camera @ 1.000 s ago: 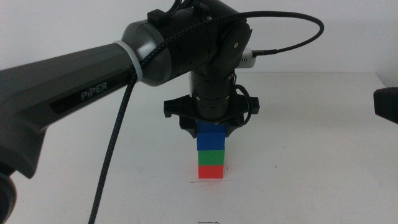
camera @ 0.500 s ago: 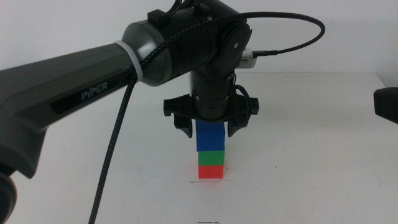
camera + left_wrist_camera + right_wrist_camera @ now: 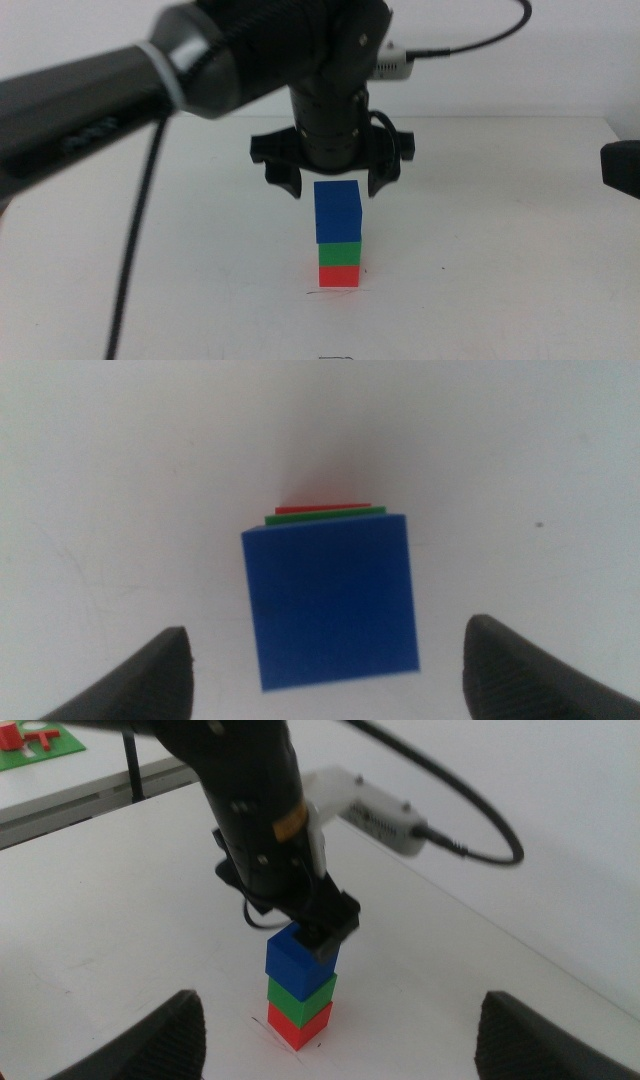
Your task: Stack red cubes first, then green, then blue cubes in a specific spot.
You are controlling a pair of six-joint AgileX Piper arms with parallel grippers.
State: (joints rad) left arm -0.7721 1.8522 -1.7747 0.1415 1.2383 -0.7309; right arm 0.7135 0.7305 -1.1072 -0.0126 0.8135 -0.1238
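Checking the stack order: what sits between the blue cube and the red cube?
The green cube sits between them, resting on the red cube with the blue cube on top. The middle view shows this plainly, the right wrist view too.

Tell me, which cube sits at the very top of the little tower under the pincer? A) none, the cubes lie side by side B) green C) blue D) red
C: the blue cube rests on the green cube, which rests on the red cube; the open left pincer hangs just above it, while the right pincer waits off to the side.
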